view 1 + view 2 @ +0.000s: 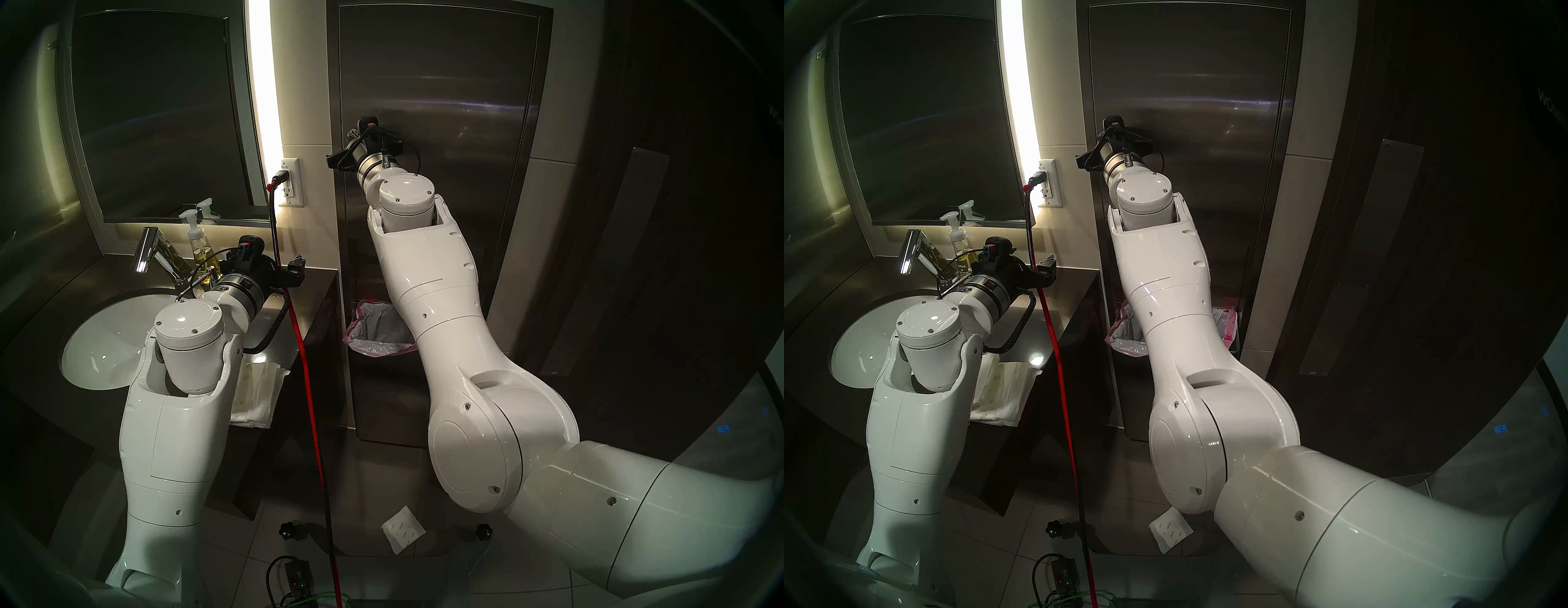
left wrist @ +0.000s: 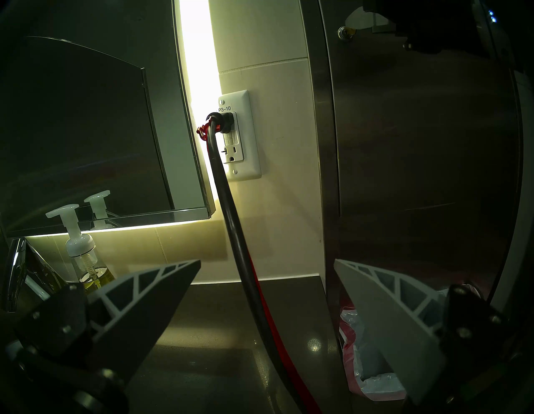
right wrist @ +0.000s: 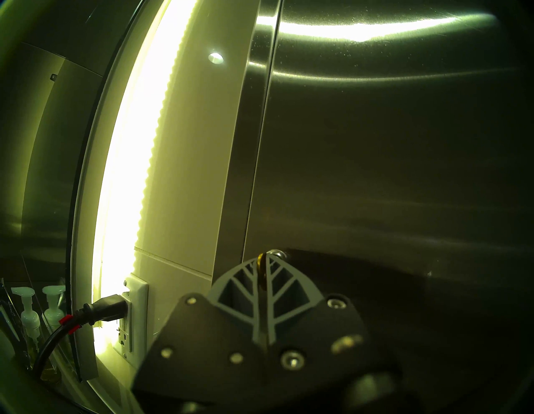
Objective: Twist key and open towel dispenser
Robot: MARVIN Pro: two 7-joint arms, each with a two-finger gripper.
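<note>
The towel dispenser is a tall brushed-steel wall cabinet, and its door is closed. My right gripper is shut on the small brass key, which sits in the round silver lock near the door's left edge. In the head view the right gripper is pressed against that edge and hides the key. The lock also shows in the left wrist view. My left gripper is open and empty above the counter, left of the dispenser. The towels inside are hidden.
A black and red power cord hangs from the wall outlet between my arms. The waste bin with a pink-edged liner sits under the right arm. The sink, faucet, soap bottle and folded towels are on the counter.
</note>
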